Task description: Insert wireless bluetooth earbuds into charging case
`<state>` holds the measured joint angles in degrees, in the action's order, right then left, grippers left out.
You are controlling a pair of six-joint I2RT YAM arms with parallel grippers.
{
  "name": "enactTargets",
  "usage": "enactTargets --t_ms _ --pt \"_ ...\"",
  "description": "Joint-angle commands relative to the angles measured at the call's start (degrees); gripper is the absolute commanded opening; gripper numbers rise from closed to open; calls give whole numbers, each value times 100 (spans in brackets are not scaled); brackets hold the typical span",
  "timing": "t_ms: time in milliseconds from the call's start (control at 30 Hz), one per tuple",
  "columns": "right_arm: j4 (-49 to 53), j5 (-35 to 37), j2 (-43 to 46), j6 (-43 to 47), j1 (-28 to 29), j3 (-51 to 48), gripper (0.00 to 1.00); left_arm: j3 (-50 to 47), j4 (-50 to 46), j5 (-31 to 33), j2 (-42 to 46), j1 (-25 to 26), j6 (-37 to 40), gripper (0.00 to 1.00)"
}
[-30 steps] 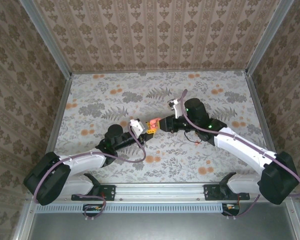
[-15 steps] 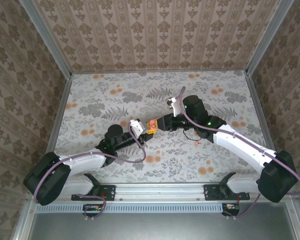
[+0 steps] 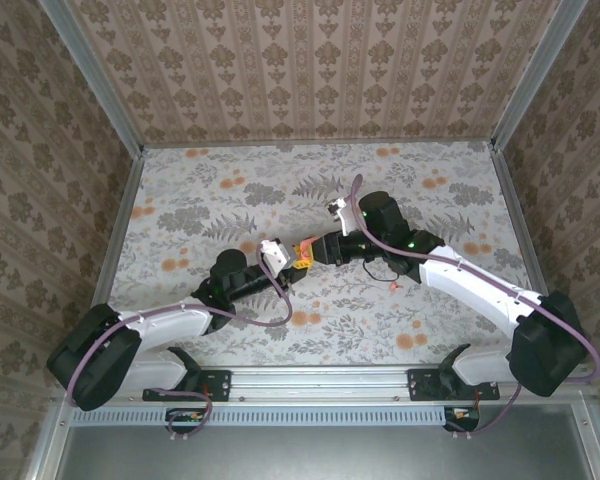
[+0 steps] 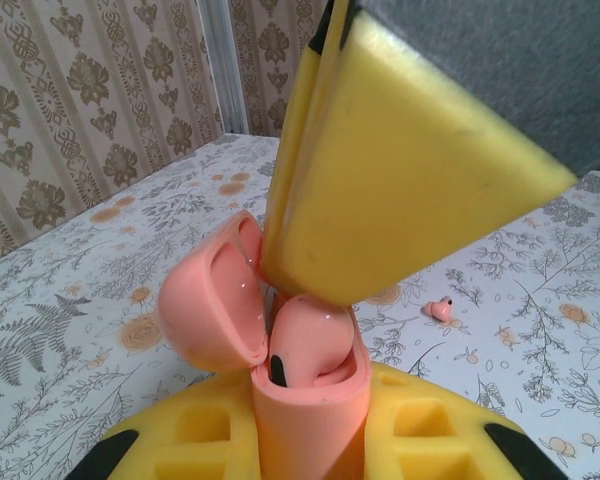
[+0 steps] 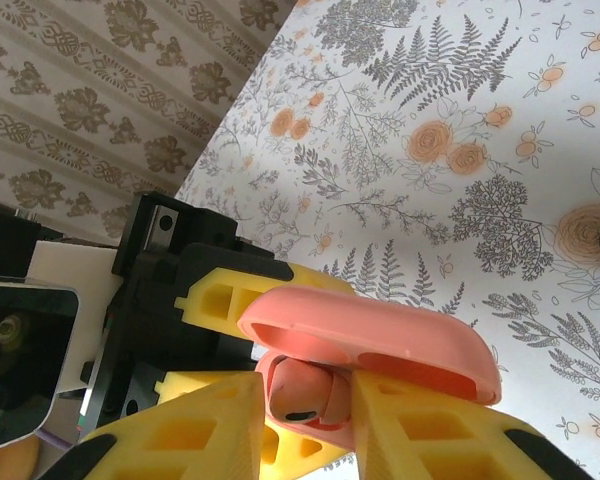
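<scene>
- The left gripper (image 4: pixel 305 445) is clamped on the base of the salmon-pink, pebble-shaped plastic charging case (image 4: pixel 315 405), which stands upright between its yellow foam pads.
- Directly above those pads the case's hinged lid (image 4: pixel 215 300) hangs open to one side, leaving the sockets exposed.
- The right gripper (image 5: pixel 305 400) reaches into the case from the opposite side. Its yellow fingers are parted just by a tiny, glossy pinkish-coral earbud (image 4: pixel 305 340), so it is not closed on that earbud, which already sits partly down in its socket.
- Farther out, ahead of the left gripper and well apart from the case, a second pinkish-coral earbud (image 4: pixel 441 309) lies loose on the floral-patterned tabletop (image 4: pixel 80 330).
- Handling, as a judgement:
  - The case is light, stiff and smooth, and its rounded shell could slide out of a loose grip. The flat sides of the base below the lid seam are the place to hold it, keeping off the thin hinge.
  - The earbuds are very light, hard and slick, and likely to pop sideways if pinched. Each is best taken across its body and seated with a gentle push.
- Count: two earbuds, one in the case and one on the table; one charging case; two grippers.
</scene>
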<state>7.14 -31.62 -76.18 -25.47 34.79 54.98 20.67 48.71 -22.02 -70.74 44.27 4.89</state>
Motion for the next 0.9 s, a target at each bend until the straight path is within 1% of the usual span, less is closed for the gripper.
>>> enactTargets --t_ms 0,233,467,533,633,733,867 --pt "43 -161 -53 11 54 189 28 66 68 -4 87 24 144 17" --pt "6 -204 -135 -41 107 131 25 60 68 5 95 27 144 17" --pt "115 -157 -156 53 125 187 25 31 66 14 122 28 141 17" --pt "176 -111 -114 106 125 217 27 19 63 29 127 31 140 17" --pt "309 -26 21 190 84 250 33 -14 60 55 135 28 144 17" --pt "524 6 235 281 -33 268 34 -69 60 77 121 29 170 17" --pt "1325 218 551 569 -325 400 35 -157 60 126 57 37 198 17"
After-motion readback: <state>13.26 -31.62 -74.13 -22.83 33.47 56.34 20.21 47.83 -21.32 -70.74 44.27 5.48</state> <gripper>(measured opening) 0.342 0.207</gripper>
